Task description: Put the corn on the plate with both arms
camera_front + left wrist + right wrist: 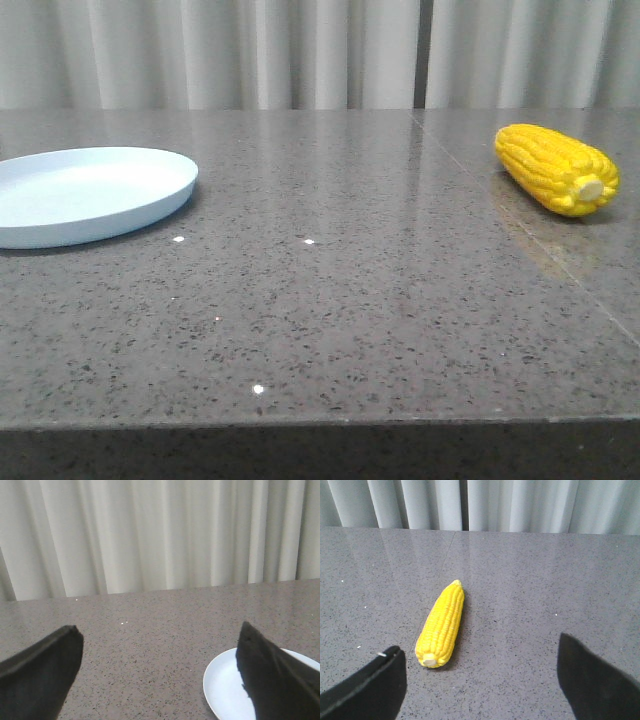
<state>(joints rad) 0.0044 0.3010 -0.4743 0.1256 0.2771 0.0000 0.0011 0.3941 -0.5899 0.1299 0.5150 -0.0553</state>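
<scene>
Corn (557, 168) lies untouched, well apart from the plate (150, 205); right gripper (480, 680) and left gripper (160, 672) both gape wide, grasping nothing, ready to approach.

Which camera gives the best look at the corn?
The right wrist view: the corn lies whole and unblocked, from tapered tip to pale stub. The front view shows it smaller, at the table's far right. The left wrist view misses it.

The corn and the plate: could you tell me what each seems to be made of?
The corn looks like moulded plastic: uniform bright yellow, faintly glossy kernels, though real corn cannot be excluded. The plate looks like matte plastic or melamine: plain pale blue, soft sheen.
</scene>
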